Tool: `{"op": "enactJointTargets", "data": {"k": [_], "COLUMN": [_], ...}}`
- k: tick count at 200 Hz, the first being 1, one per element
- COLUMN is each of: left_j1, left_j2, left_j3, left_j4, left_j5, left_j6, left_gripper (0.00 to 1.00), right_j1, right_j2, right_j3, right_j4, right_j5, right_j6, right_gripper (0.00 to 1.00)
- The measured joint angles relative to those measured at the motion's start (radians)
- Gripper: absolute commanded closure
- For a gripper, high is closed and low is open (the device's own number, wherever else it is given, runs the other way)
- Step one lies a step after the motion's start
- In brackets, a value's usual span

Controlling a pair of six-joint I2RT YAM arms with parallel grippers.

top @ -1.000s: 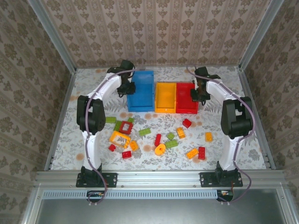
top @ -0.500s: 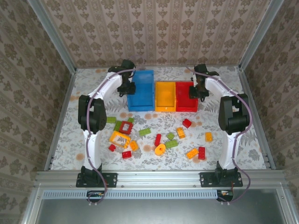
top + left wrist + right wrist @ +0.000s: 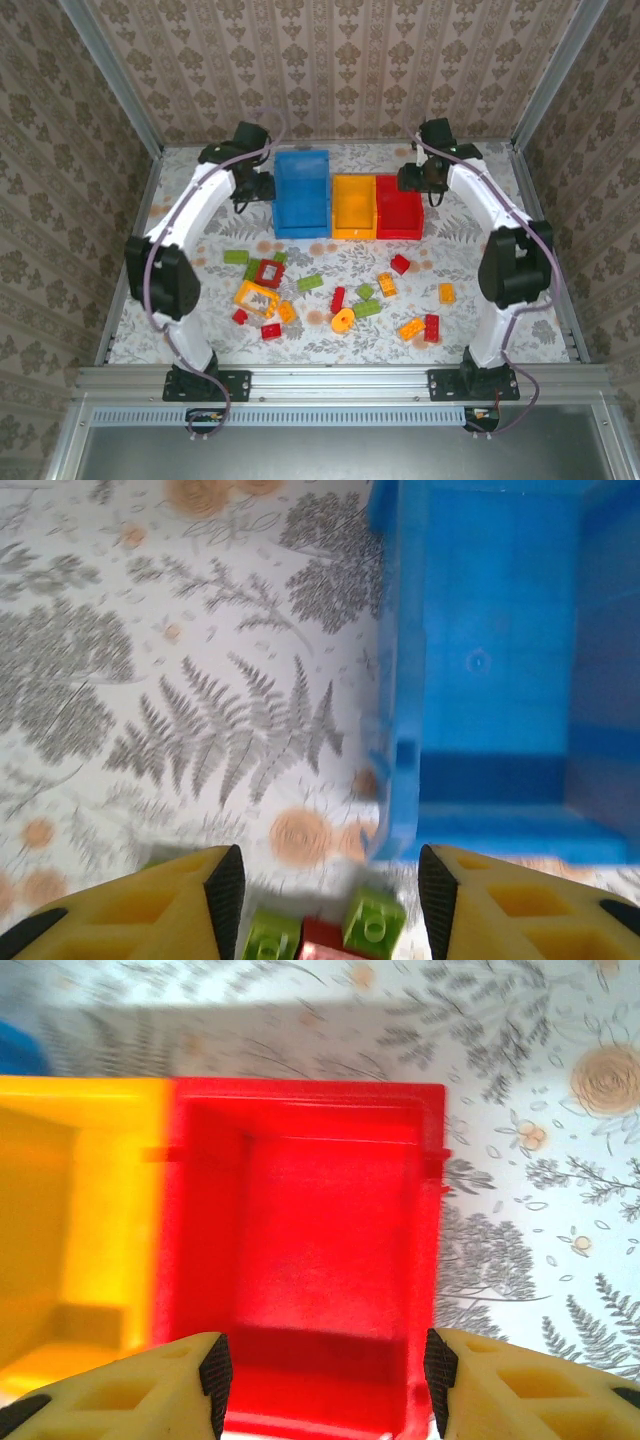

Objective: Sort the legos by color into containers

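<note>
Overhead, we are seeing the legos [image 3: 343,320] lying scattered on the tabletop [image 3: 450,245] at 6 o'clock from the row of blue container [image 3: 301,195], orange-yellow container [image 3: 354,208] and red container [image 3: 398,208]. Our left tool [image 3: 330,880] is hanging released at the blue container's 9 o'clock side, its wrist camera catching two green bricks [image 3: 375,920] beside a red brick [image 3: 325,940]. Our right tool [image 3: 325,1370] is hovering released over the red container, its wrist camera showing the inside.

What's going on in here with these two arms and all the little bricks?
The job is sorting legos by colour. The left end effector hovers open beside the blue bin, the right end effector open above the red bin; both are empty-handed. The legos lie scattered on the table.
</note>
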Motion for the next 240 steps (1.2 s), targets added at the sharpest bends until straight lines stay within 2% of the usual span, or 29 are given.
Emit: {"op": "enactJointTargets", "data": {"k": [23, 38, 67, 83, 96, 126, 158, 240], "left_j1": [0.0, 0.0, 0.0, 0.0, 0.0, 0.0, 0.0, 0.0], "left_j2": [-0.145, -0.226, -0.338, -0.372, -0.379, -0.364, -0.282, -0.144], "left_j3": [-0.151, -0.278, -0.508, -0.596, -0.647, -0.732, -0.74, -0.739], "left_j4": [-0.016, -0.035, -0.072, -0.089, -0.094, -0.075, -0.028, 0.077], "left_j5": [0.001, 0.006, 0.023, 0.036, 0.045, 0.054, 0.053, 0.037], "left_j6": [-0.02, -0.034, -0.056, -0.071, -0.082, -0.09, -0.072, 0.011], "left_gripper": [0.52, 0.53, 0.51, 0.49, 0.5, 0.54, 0.58, 0.79], "right_j1": [0.079, 0.184, 0.467, 0.6, 0.661, 0.684, 0.684, 0.683], "right_j2": [-0.164, -0.293, -0.48, -0.553, -0.577, -0.574, -0.574, -0.558], "right_j3": [-0.13, -0.273, -0.542, -0.677, -0.744, -0.789, -0.789, -0.789], "right_j4": [0.088, 0.191, 0.404, 0.521, 0.568, 0.611, 0.628, 0.629], "right_j5": [-0.078, -0.159, -0.258, -0.259, -0.259, -0.257, -0.256, -0.256], "right_j6": [0.03, 0.049, 0.076, 0.086, 0.101, 0.113, 0.112, 0.123], "right_gripper": [0.42, 0.4, 0.33, 0.33, 0.33, 0.35, 0.37, 0.41]}}
